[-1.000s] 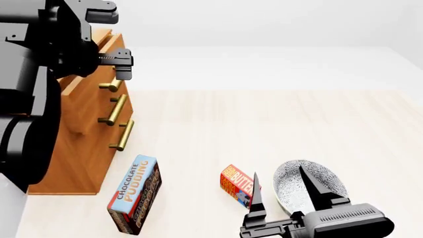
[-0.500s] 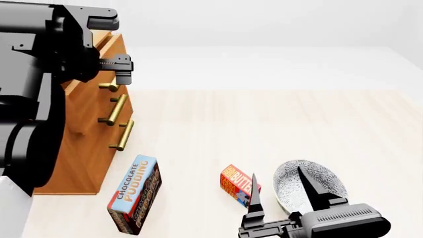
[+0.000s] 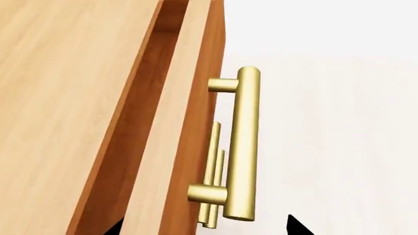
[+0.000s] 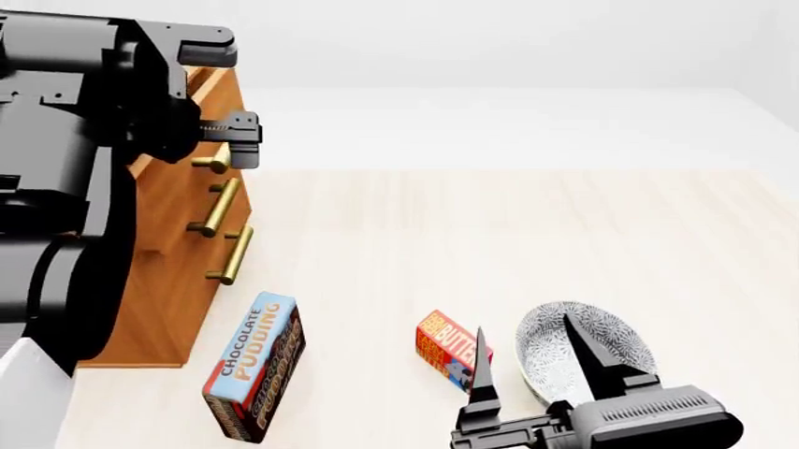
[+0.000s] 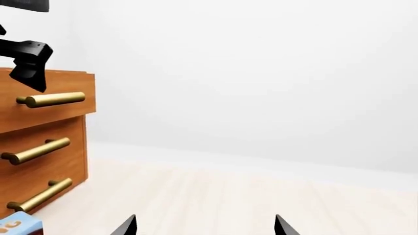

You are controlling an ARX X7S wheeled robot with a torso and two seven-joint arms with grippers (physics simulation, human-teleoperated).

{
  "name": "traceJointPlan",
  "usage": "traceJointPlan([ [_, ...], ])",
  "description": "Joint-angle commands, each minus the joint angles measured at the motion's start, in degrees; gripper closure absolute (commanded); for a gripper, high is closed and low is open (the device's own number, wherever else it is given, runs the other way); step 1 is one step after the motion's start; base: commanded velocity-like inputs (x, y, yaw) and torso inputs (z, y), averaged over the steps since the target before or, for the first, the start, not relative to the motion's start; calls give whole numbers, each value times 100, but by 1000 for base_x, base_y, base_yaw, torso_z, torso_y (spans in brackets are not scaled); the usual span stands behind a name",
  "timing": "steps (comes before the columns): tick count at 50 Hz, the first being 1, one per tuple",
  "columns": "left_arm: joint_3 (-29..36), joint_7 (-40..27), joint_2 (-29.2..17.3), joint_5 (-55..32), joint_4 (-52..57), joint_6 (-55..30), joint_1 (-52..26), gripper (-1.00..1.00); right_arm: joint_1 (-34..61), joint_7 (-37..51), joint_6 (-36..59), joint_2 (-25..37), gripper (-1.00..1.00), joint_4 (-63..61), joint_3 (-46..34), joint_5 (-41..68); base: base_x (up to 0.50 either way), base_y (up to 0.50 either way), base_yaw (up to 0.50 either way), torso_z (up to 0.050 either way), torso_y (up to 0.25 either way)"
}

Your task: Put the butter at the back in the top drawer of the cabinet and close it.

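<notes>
The butter (image 4: pixel 447 348) lies on the floor beside my right gripper (image 4: pixel 534 367), which is open and holds nothing; its fingertips (image 5: pixel 128 226) frame bare floor. The cabinet (image 4: pixel 168 243) stands at the left. Its top drawer (image 3: pixel 186 122) is out by a narrow gap and sticks out past the two lower drawers (image 5: pixel 46 169). My left gripper (image 4: pixel 239 131) is at the brass handle (image 3: pixel 243 147) of the top drawer. It is open, and its fingertips (image 3: pixel 294 227) straddle the drawer front and handle. The left arm hides most of the cabinet top.
A chocolate pudding box (image 4: pixel 256 367) lies in front of the cabinet, left of the butter. A patterned bowl (image 4: pixel 600 337) sits right of the butter, partly under my right gripper. Pale wooden floor (image 4: pixel 500 224) stretches to a white wall.
My left gripper has shifted slightly right and down at the top handle, and the arm has come forward with it. The right gripper has hardly moved.
</notes>
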Motion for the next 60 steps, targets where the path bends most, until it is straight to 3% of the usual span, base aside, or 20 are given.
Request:
traceJointPlan([
  [1,-279,99,122,-270,187,-278,144,-100,-15,23,-3,32,-100,-57,-4,10,0,0,0,0,0],
  [46,-250,-180,724,-815,1917,-1414,532,-100,-232,55,-296,181,-100,-74,69,120,0,0,0,0,0],
  [60,517,-1232,781,-2516,2045,-1427,505,-100,-374,18,-508,291,-100,-66,193,229,0,0,0,0,0],
])
